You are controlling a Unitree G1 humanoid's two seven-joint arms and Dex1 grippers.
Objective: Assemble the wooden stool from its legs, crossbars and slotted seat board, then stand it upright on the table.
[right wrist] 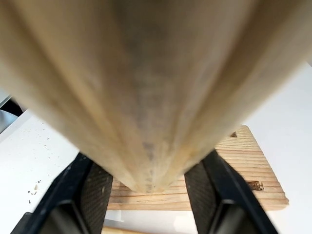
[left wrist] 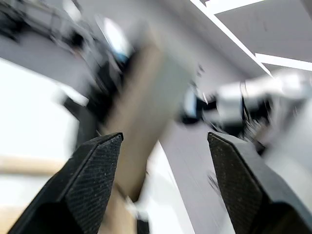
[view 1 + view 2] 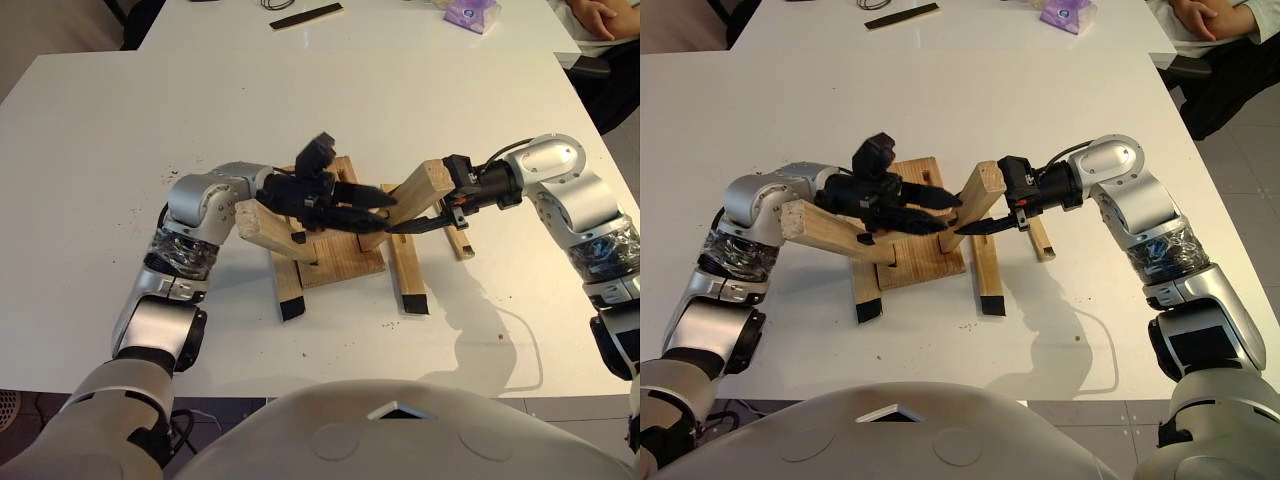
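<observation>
Your slotted seat board (image 3: 345,258) lies flat on the worktop (image 3: 150,120). The right gripper (image 3: 408,218) has its jaws clamped on a tilted leg (image 3: 422,183), probably so you can hold it steady. The left gripper (image 3: 372,210) moves jaws apart near the leg's upper part, likely drawing away. No readable print on the wood.

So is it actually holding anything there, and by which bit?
Yes: the right gripper clamps a tilted leg by its sides, around its lower half. The left gripper is open, holding nothing.
</observation>
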